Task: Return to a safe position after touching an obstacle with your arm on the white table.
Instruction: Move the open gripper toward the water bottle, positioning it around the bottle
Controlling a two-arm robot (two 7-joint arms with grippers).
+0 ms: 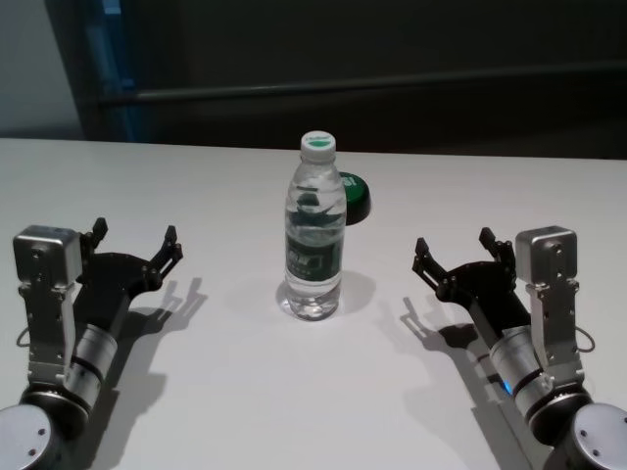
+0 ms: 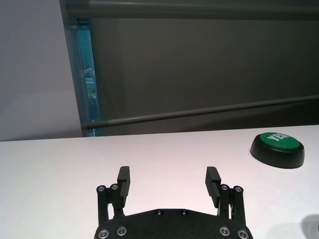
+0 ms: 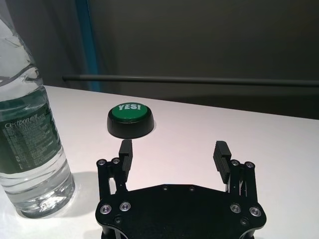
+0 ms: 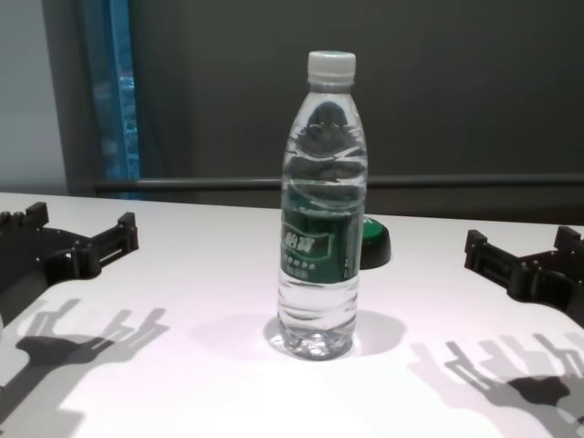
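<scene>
The obstacle, a clear water bottle [image 1: 314, 235] with a white cap and dark green label, stands upright in the middle of the white table [image 1: 245, 382]. It also shows in the chest view [image 4: 319, 219] and in the right wrist view [image 3: 27, 129]. My left gripper [image 1: 135, 240] is open and empty, well to the left of the bottle, just above the table; its own view shows it too [image 2: 169, 180]. My right gripper [image 1: 456, 250] is open and empty, well to the right of the bottle; its own view shows it too [image 3: 173, 154]. Neither arm touches the bottle.
A low black button with a green top [image 1: 355, 196] sits just behind and to the right of the bottle; it also shows in the right wrist view [image 3: 130, 119] and in the left wrist view [image 2: 277, 148]. A dark wall with a rail runs behind the table's far edge.
</scene>
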